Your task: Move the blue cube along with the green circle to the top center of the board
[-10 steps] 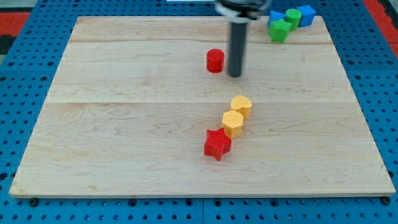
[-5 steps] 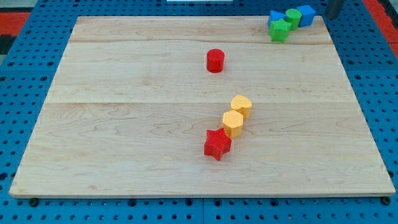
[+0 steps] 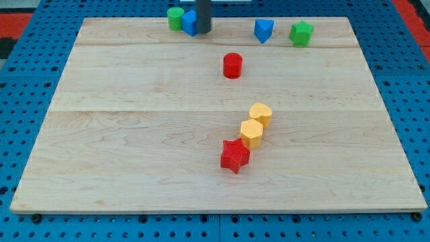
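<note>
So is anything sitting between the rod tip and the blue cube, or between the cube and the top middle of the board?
Nothing visible does. My tip sits right against the blue cube's right side, with the green circle just left of the cube. The strip of board from there to the top center holds no block; the red cylinder lies below that line.
</note>
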You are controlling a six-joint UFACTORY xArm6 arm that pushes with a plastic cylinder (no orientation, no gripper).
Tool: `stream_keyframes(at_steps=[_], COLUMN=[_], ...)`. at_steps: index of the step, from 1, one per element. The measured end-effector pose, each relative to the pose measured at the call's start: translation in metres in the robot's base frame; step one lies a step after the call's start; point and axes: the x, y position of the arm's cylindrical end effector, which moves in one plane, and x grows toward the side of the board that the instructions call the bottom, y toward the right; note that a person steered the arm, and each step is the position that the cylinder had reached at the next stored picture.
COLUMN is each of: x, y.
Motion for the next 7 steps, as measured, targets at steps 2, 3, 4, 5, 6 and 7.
stream_keyframes(at_steps=[2, 3, 4, 5, 6, 7], x=[0.027, -0.018, -0.058, -0.058, -0.058, -0.040], y=[-0.144, -0.166, -0.115, -0.094, -0.053, 0.013])
